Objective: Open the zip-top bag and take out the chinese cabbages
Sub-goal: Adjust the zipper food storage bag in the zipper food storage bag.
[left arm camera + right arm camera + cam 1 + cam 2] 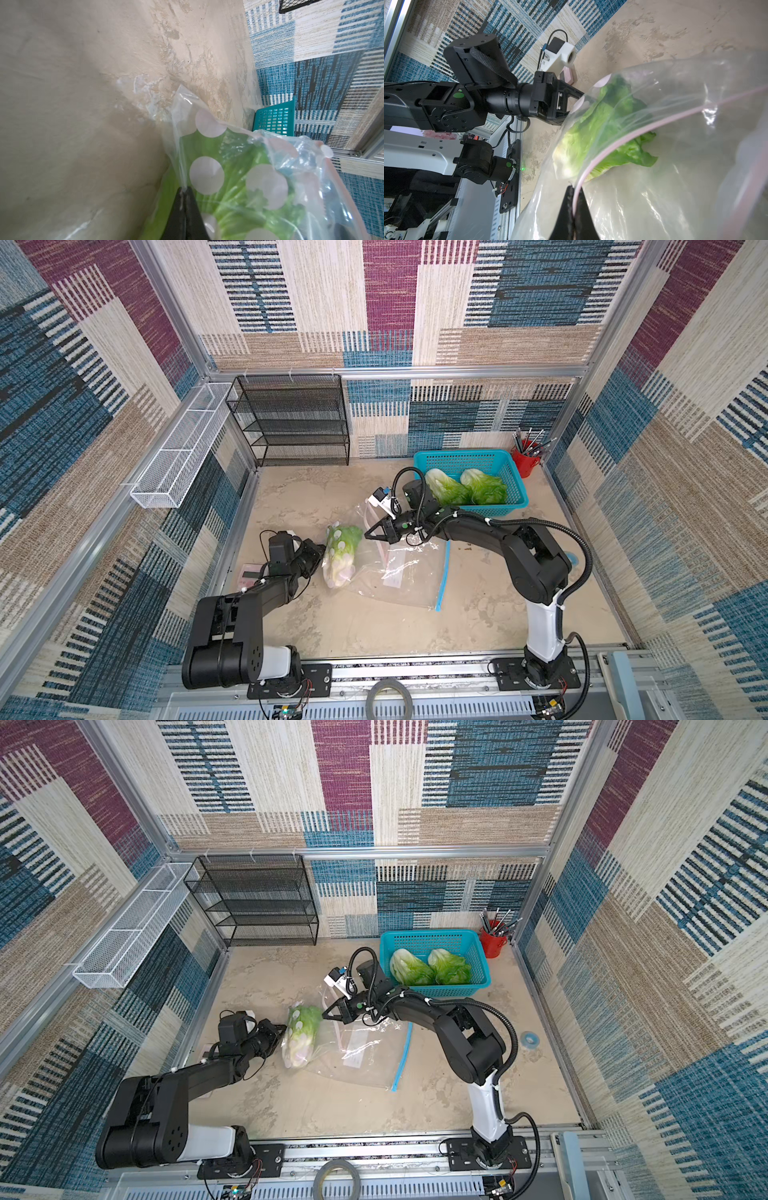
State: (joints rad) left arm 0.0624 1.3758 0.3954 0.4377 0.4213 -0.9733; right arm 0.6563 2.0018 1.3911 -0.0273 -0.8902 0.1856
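Left fingers (191, 212), arm stretched low, are pinched shut on slippery film of the zip-top bag (415, 585), beside the last cabbage (341, 553) inside: light, soft, best gripped at the stalk. Across the bag, right fingers (564, 214), arm bent over, clamp its pink rim, the mouth seemingly open. Beyond the bag, two cabbages (446, 489) lie in the basket (517, 481).

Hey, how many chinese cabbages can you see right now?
3. One chinese cabbage and a second lie side by side in the teal basket; the third is inside the clear zip-top bag. No others seem hidden.
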